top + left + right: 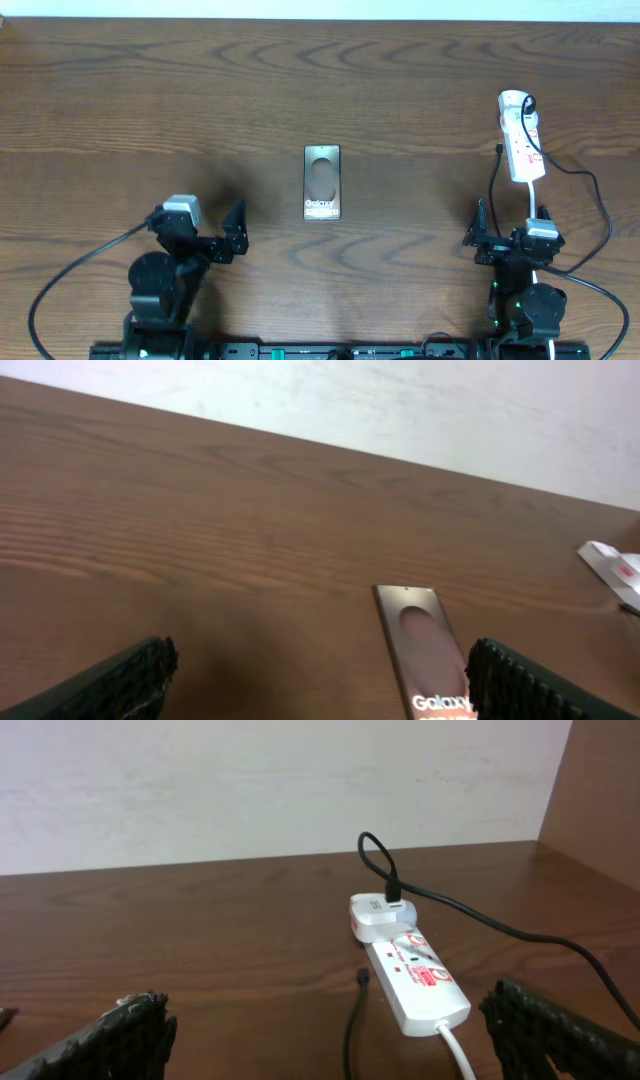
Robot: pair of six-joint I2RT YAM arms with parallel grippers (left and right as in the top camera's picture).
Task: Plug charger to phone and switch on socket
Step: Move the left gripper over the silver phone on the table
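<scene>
The phone lies flat mid-table, "Galaxy" lettering at its near end; it also shows in the left wrist view. The white socket strip lies at the right; it shows in the right wrist view with a white adapter plugged into its far end. The thin black charger cable loops from the adapter, and its plug tip rests on the table left of the strip. My left gripper is open and empty, near-left of the phone. My right gripper is open and empty, just in front of the strip.
A white cord leaves the strip's near end toward my right arm. A pale wall backs the table's far edge. Thin black arm cables arc out toward the table's left and right sides.
</scene>
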